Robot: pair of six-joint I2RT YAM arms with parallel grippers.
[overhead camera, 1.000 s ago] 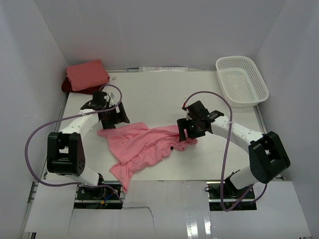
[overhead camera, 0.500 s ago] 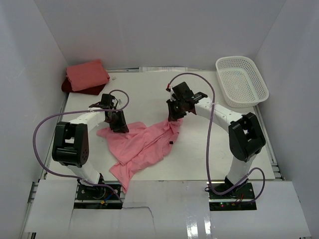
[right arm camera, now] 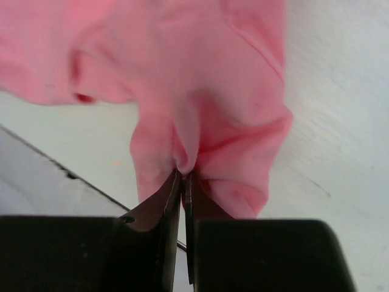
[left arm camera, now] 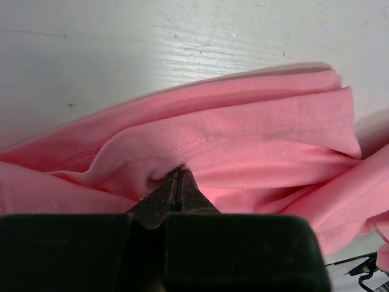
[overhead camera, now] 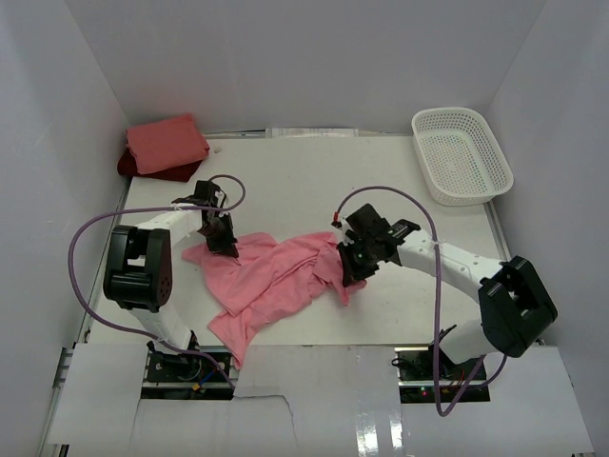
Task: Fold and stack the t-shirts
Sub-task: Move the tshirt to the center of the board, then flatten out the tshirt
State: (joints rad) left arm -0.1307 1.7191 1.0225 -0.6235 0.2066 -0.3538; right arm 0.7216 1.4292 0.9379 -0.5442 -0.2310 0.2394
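A rose pink t-shirt (overhead camera: 271, 281) lies crumpled across the middle of the table. My left gripper (overhead camera: 225, 244) is shut on a fold at its upper left edge; in the left wrist view the tips (left arm camera: 176, 176) pinch the pink cloth (left arm camera: 243, 140). Over at the shirt's right end, my right gripper (overhead camera: 350, 268) is shut on a bunch of cloth, and the right wrist view shows the shirt (right arm camera: 200, 91) gathered at the closed tips (right arm camera: 184, 176). A folded salmon pink t-shirt (overhead camera: 166, 143) rests on a dark red t-shirt (overhead camera: 127, 168) at the back left corner.
A white mesh basket (overhead camera: 461, 152) stands at the back right. White walls close in the table on the left, back and right. The arms' purple cables loop beside each base.
Both grippers have shut on the pink shirt. The right one lifted its end toward the back, then came forward and right again. The left one shifted slightly toward the shirt.
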